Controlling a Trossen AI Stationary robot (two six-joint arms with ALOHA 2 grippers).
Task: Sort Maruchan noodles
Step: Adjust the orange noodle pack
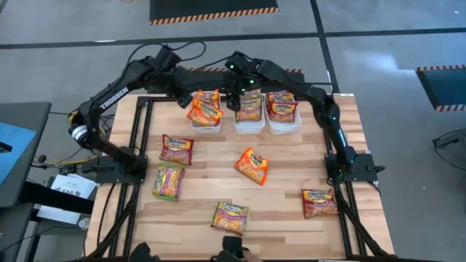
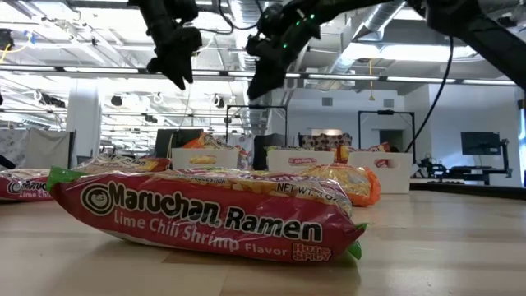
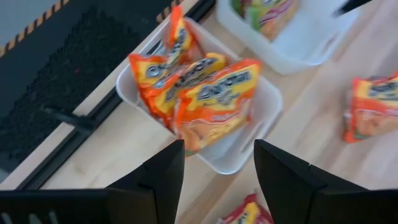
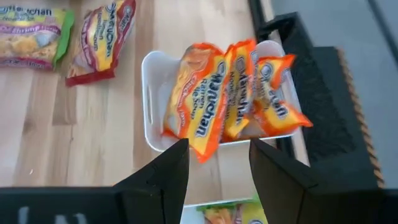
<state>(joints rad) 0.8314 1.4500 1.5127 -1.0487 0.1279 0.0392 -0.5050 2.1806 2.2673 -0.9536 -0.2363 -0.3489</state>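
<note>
Left gripper (image 1: 178, 73) partly open and empty, hovering above the left white bin (image 1: 206, 125), orange Maruchan packets (image 3: 199, 93) heaped inside just past its fingers (image 3: 163, 174). Right gripper (image 1: 234, 86) likewise parted, holding nothing, raised near the same orange-filled bin (image 4: 152, 99) and the middle bin (image 1: 249, 125). Third bin (image 1: 282, 125) alongside, also stocked. Loose on the table: orange packet (image 1: 252, 166) at centre, lime chili shrimp packet (image 2: 209, 215) at the near edge

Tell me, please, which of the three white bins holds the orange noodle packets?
The left bin, below the left hand. Its packets are orange; the middle bin holds green-edged packets and the right bin holds red ones.
</note>
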